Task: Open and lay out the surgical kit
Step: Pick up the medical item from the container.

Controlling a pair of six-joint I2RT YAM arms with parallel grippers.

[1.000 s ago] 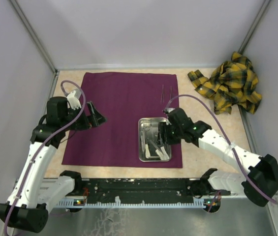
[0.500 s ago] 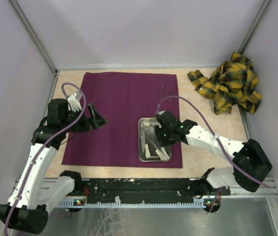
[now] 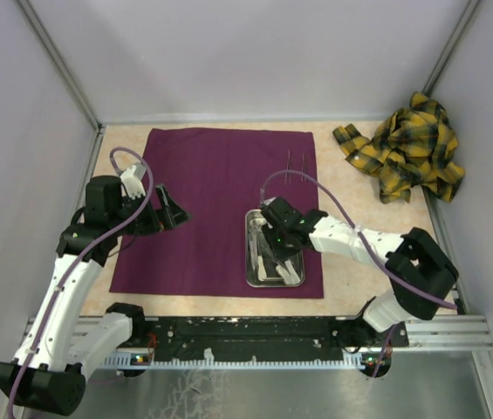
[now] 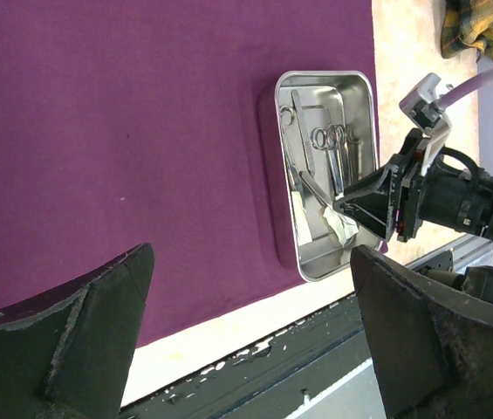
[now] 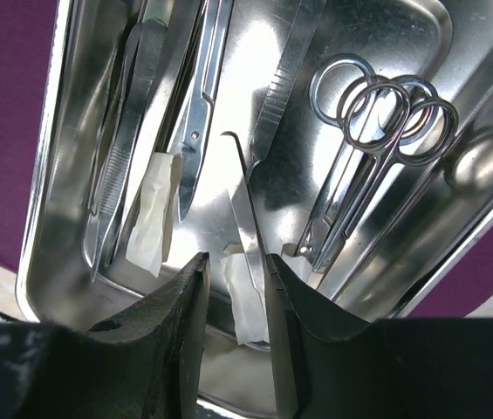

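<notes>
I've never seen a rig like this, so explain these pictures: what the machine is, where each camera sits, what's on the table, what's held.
These are two robot arms bolted at the table's near edge, each ending in a two-finger gripper. The wide picture looks down from above and behind them; the other two come from cameras on the wrists. A purple cloth lies spread flat, bearing a steel tray with scissors, forceps and white pieces inside. A yellow plaid cloth sits bunched at the far right. The left gripper hovers open above the cloth, holding nothing. The right gripper is down in the tray, fingers narrowly apart around a thin hooked tool; whether they grip it cannot be told.
</notes>
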